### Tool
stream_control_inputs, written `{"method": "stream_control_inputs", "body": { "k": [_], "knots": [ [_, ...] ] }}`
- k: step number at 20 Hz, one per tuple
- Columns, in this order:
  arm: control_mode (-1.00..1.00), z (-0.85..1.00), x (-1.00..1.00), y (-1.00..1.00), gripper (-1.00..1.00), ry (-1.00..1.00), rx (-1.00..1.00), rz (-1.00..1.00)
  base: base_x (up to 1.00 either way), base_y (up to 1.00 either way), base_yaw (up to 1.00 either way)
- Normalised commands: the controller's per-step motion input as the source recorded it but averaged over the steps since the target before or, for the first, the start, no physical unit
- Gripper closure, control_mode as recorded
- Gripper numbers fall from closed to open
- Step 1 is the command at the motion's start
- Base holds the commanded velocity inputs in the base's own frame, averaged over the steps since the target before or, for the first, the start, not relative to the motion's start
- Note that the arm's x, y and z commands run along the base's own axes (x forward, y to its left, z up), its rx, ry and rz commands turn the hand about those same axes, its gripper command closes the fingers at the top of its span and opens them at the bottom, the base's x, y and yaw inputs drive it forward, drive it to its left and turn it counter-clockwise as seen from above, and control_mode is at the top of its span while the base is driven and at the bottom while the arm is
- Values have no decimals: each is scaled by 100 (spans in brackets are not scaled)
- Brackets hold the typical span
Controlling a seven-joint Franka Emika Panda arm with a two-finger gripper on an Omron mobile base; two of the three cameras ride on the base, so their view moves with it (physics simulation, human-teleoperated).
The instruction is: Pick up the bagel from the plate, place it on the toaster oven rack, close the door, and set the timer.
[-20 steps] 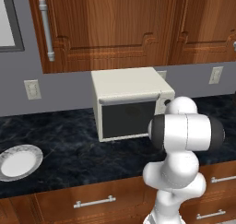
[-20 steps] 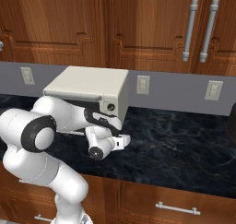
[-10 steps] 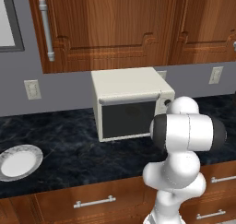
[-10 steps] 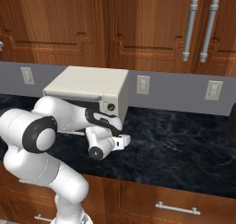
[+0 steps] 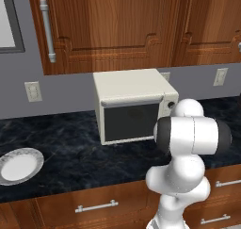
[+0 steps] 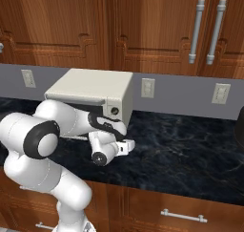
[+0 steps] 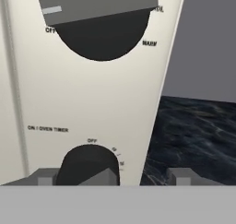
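The cream toaster oven [image 5: 129,84] stands on the counter with its dark-glass door [image 5: 131,122] closed. The bagel and the toaster oven rack are hidden. The white plate [image 5: 19,166] lies bare at the left of the counter. My hand [image 6: 108,147] is pressed close to the oven's right front, below a round knob [image 6: 114,110]. In the hand view my gripper [image 7: 113,178] is open, with its fingertips [image 7: 180,176] on either side of the dark timer knob [image 7: 90,165], marked ON / OVEN TIMER. A larger knob [image 7: 99,20] sits above it.
Dark marbled counter [image 6: 190,150] stretches to the right of the oven. Brown wooden cabinets [image 5: 117,25] hang above, and drawers [image 6: 181,212] run below the counter edge. Wall outlets [image 6: 148,88] sit on the grey backsplash.
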Motion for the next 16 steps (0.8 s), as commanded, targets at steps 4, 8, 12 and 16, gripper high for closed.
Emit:
{"method": "stream_control_inputs", "body": {
  "k": [4,8,12,16],
  "knots": [
    [-100,0,0,0,100,0,0,0,0,0,0],
    [-100,0,0,0,100,0,0,0,0,0,0],
    [-100,0,0,0,100,0,0,0,0,0,0],
    [-100,0,0,0,100,0,0,0,0,0,0]
  ]
}}
